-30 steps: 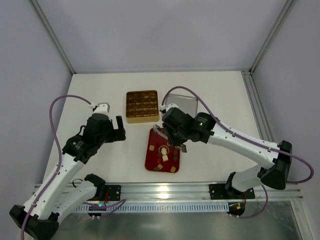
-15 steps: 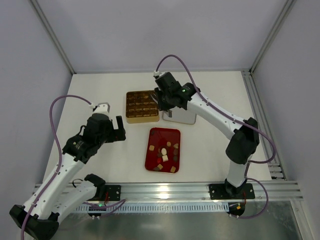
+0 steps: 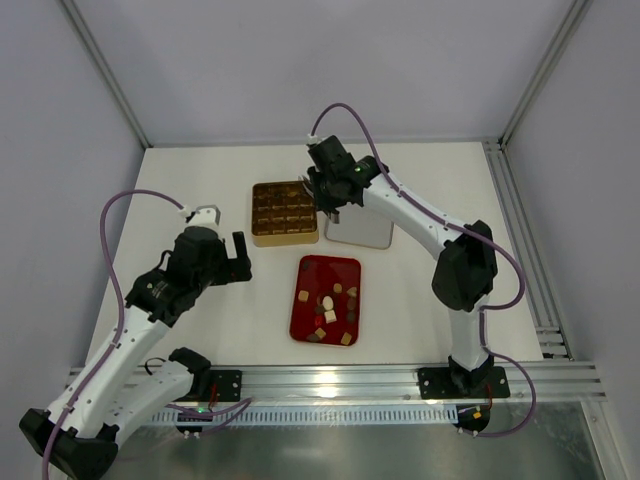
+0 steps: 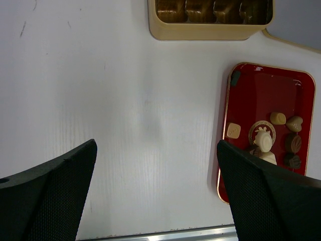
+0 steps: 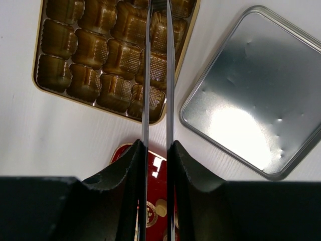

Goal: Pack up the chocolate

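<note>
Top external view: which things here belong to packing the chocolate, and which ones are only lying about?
For the job:
- chocolate pieces, loose on the red tray
- gold box with compartments
- right tool, above the box's right edge

Only lying about:
- silver lid, flat, to the right of the box
- left tool, open and holding nothing

The right end effector (image 3: 325, 203) has swung from above the red tray (image 3: 340, 270) to over the gold box (image 3: 262, 238).

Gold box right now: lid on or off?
Off. The gold box shows its compartments uncovered, and the silver lid lies flat on the table beside it.
</note>
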